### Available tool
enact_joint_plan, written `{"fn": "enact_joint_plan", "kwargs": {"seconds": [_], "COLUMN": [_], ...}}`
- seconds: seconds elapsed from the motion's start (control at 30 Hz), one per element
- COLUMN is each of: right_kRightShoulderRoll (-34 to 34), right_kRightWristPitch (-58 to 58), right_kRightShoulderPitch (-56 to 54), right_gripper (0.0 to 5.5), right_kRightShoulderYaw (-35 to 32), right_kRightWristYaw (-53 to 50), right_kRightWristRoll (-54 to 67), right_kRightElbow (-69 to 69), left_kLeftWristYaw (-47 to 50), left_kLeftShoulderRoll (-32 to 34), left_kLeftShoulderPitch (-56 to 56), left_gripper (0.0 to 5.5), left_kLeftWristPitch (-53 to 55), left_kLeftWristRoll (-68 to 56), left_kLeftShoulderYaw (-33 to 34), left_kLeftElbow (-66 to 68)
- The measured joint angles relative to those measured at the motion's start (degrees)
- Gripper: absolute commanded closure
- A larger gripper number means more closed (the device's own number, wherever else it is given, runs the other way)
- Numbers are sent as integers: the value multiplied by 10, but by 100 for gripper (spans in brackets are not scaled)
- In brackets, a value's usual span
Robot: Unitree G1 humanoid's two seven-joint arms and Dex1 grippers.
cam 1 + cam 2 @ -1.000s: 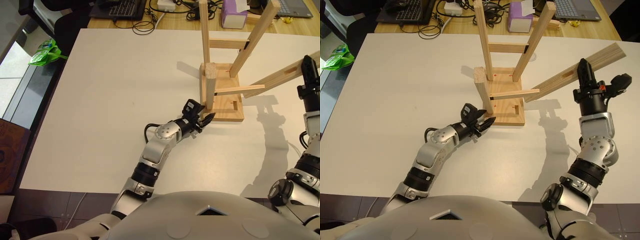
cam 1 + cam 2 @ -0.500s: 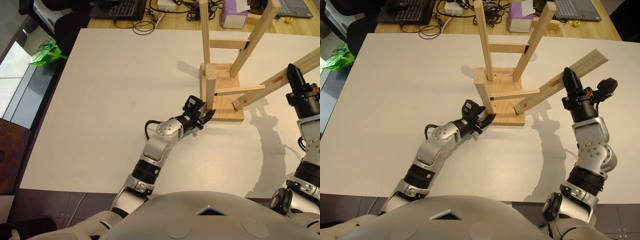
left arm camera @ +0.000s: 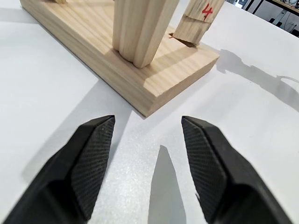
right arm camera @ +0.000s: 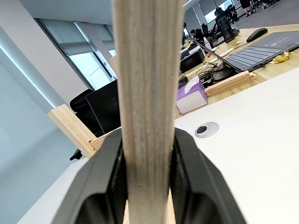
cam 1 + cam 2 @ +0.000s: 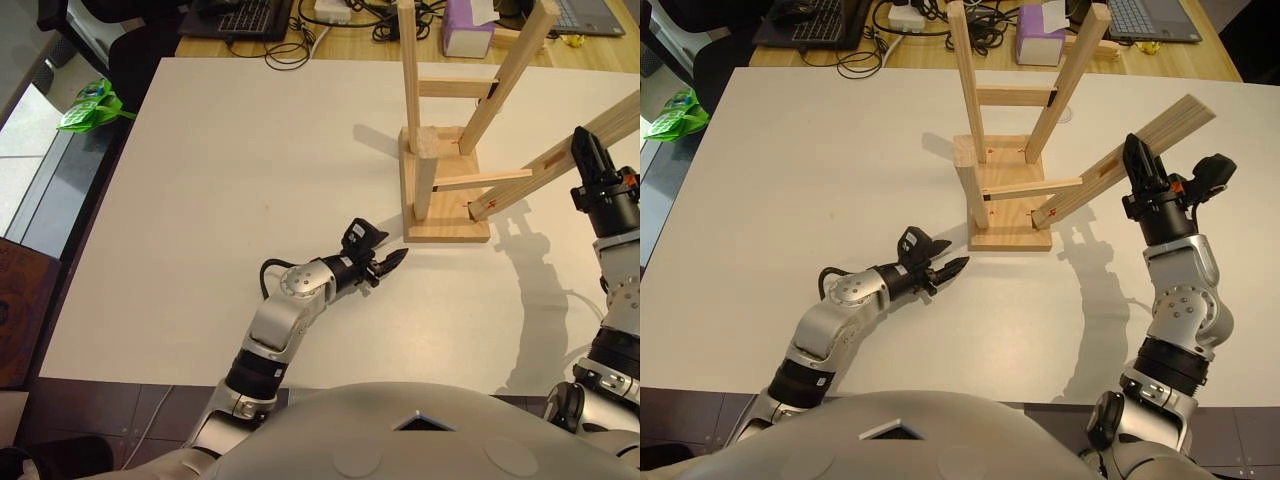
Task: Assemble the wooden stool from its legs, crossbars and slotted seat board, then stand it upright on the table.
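Low over the white table [image 5: 220, 200]: left gripper [image 5: 392, 260], jaws part open, nothing between them. Just ahead of those jaws, not touching: near corner of the slotted seat board [image 5: 448, 229], lying flat. Beyond that corner, standing in the board: a near leg [image 5: 423, 178], with a thin crossbar [image 5: 482, 181] running sideways from it toward the right gripper's side. Farther still from the left jaws: left tall leg [image 5: 408, 60] and right tall leg [image 5: 520, 60], joined by an upper crossbar [image 5: 456, 87]. Raised off the table: right gripper [image 5: 1135, 157], jaws clamped tight on a loose fourth leg [image 5: 1090, 183]. Slanting down below those jaws: that leg's lower end, set at the board's corner slot beside the thin crossbar's tip. Above them: its free end, up in the air.
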Motion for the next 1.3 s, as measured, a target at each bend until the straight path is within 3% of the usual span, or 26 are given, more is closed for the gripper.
{"fn": "enact_joint_plan", "kwargs": {"seconds": [0.17, 0.6, 0.97, 1.3], "right_kRightShoulderRoll": [-3, 11, 25, 25], "right_kRightWristPitch": [-28, -112, -219, -197], "right_kRightShoulderPitch": [-6, -3, 36, 46], "right_gripper": [450, 450, 450, 450], "right_kRightShoulderYaw": [27, 53, 103, 114], "right_kRightWristYaw": [9, 11, 30, -12], "right_kRightWristRoll": [-35, -82, -127, -138], "right_kRightElbow": [-9, 14, 12, -13], "left_kLeftWristYaw": [1, 2, 5, 13], "left_kLeftShoulderRoll": [-54, -89, -90, -90], "left_kLeftShoulderPitch": [-29, -57, -73, -73], "left_gripper": [283, 283, 283, 283], "left_kLeftWristPitch": [-27, -59, -77, -78], "left_kLeftWristRoll": [-3, -4, -5, -5], "left_kLeftShoulderYaw": [-17, -17, -18, -19], "left_kLeftElbow": [62, 102, 129, 131]}}
